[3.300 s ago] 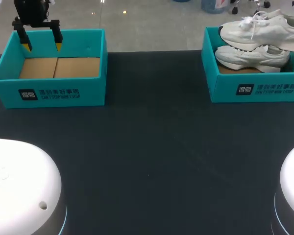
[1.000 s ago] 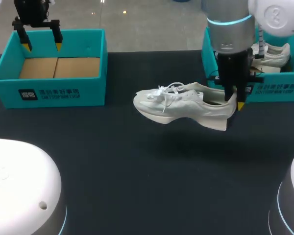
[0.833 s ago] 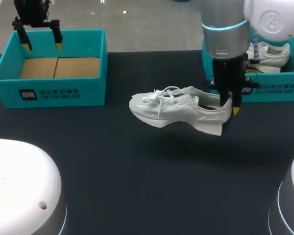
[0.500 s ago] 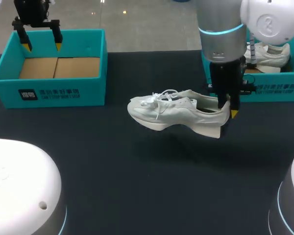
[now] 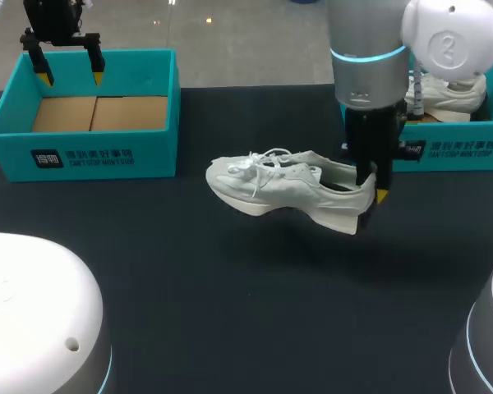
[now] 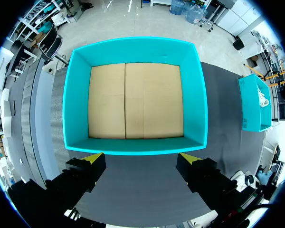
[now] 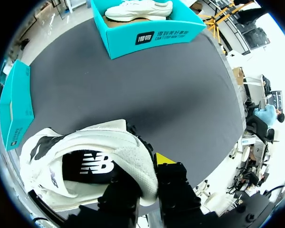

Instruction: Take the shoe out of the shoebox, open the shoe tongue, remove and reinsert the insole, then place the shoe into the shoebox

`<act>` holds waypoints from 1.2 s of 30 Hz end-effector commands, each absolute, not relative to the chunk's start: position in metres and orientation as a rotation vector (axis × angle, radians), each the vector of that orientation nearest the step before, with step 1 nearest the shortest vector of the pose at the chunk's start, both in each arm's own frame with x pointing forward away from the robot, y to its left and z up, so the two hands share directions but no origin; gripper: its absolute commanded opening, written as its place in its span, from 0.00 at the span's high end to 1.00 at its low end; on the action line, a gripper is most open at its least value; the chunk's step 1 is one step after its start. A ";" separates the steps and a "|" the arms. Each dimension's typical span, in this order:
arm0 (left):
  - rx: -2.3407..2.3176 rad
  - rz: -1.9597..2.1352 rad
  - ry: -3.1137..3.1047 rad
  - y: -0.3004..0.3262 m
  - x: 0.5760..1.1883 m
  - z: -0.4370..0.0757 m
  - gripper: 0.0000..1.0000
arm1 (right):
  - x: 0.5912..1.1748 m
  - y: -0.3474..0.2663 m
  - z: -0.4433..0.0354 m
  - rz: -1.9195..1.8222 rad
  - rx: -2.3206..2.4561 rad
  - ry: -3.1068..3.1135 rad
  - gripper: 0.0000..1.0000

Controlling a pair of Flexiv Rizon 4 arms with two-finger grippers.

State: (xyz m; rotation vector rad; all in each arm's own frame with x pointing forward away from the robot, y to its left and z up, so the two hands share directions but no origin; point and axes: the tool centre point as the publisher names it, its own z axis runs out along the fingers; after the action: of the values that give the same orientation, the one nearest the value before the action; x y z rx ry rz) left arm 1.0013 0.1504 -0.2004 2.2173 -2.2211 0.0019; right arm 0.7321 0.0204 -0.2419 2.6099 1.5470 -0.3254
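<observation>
The right gripper (image 5: 370, 194) is seen pinched on the heel of the white sneaker (image 5: 287, 185), held over the black table (image 5: 230, 287) at mid-frame. The right wrist view shows the grip itself: the heel collar is clamped in the right gripper (image 7: 145, 175), with one yellow tip hidden behind the sneaker (image 7: 85, 166). Toe and laces are shown by the head view alone. The long axis runs across the frame, toe to the left. A second shoe (image 5: 448, 90) is half hidden in the right shoebox (image 5: 452, 152). At upper left, the left gripper (image 5: 68, 72) is held spread over the left shoebox (image 5: 82, 152).
</observation>
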 end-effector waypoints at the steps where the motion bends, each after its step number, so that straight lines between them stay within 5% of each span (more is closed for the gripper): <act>1: 2.219 0.001 -2.221 0.150 1.001 -0.200 0.00 | 0.734 0.037 -0.267 -0.327 2.615 1.494 1.00; 36: 2.219 0.001 -2.221 0.150 1.001 -0.200 0.00 | 0.743 0.060 -0.395 -0.352 2.556 1.573 1.00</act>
State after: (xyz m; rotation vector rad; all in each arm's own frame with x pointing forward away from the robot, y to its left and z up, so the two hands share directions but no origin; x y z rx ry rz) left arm 1.0013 0.1504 -0.2004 2.2174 -2.2210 0.0019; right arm 0.7432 0.0552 -0.3830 2.5380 1.6087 -0.3624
